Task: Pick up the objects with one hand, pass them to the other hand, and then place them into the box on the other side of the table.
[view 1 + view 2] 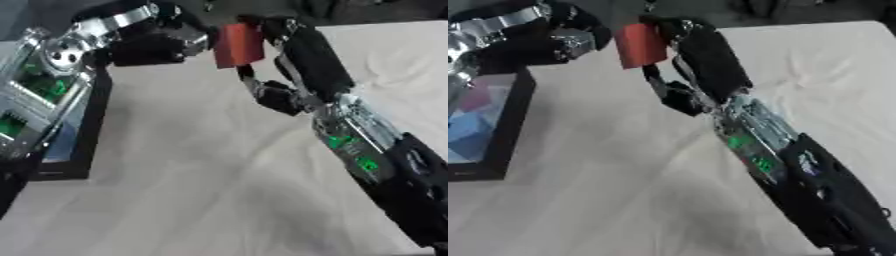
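Above the far part of a cloth-covered table (219,190), two black and silver robot arms meet over a red block (238,45). The block is rectangular, roughly upright and tilted slightly, and hangs in the air clear of the cloth.

Reaching in from the lower right, the right arm stretches diagonally up across the table. Its right hand (297,52) has fingers curled over the top and right edge of the block, with the thumb (254,82) running down below the block's lower edge.

Coming in from the upper left, the left hand (162,42) sits just beside the block's left edge, its dark fingers bent toward it. Whether those fingers actually touch or hold the block cannot be made out.

At the left edge of the table lies a black-framed box (509,130). Inside it, seen in the right eye view, are pale blue and pinkish shapes (470,125). The left forearm passes over part of the box in the left eye view.
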Controlling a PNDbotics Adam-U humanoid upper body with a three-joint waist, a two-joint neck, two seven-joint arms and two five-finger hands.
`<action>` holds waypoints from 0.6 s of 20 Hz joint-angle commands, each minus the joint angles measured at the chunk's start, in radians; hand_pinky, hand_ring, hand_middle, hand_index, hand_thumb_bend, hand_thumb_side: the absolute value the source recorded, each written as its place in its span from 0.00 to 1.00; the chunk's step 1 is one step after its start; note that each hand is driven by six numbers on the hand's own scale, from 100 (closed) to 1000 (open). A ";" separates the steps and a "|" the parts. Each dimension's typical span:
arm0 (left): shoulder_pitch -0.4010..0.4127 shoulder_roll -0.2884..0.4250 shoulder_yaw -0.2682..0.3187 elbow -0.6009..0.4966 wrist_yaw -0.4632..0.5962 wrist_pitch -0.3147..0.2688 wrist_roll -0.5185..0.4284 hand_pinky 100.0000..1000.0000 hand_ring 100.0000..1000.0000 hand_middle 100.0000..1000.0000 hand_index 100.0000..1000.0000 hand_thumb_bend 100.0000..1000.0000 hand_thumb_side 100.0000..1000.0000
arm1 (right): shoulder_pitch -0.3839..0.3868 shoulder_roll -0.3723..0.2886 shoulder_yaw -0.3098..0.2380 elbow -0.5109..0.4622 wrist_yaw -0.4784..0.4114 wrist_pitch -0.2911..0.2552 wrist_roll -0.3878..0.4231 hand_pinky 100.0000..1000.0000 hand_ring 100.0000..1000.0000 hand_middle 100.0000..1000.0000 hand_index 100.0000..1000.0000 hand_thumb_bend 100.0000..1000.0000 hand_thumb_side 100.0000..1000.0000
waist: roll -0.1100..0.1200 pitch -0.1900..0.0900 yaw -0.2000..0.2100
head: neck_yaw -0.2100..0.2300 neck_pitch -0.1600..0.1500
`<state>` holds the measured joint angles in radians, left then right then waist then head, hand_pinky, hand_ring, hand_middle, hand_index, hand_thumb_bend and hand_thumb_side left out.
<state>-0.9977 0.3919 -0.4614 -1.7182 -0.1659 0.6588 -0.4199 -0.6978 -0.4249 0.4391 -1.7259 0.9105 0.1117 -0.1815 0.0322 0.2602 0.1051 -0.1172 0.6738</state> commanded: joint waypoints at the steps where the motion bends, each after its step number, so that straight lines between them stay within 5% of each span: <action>1: -0.030 -0.010 -0.023 -0.024 0.012 0.039 -0.005 0.76 1.00 0.91 0.84 0.20 0.64 | -0.022 0.008 -0.003 0.011 0.016 0.000 -0.021 0.69 0.60 0.43 0.56 0.06 0.00 | 0.013 -0.044 0.002 | -0.002 -0.009; 12: -0.060 -0.018 -0.074 -0.051 -0.061 0.147 0.085 0.84 1.00 0.96 0.89 0.30 0.45 | -0.021 0.063 0.004 0.127 0.022 -0.050 -0.236 0.68 0.59 0.42 0.56 0.07 0.00 | 0.012 -0.062 0.010 | 0.000 0.020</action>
<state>-1.0312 0.3719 -0.5369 -1.7426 -0.2129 0.7916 -0.3434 -0.7006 -0.3620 0.4425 -1.5960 0.9286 0.0689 -0.3972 0.0366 0.2391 0.1131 -0.1168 0.6919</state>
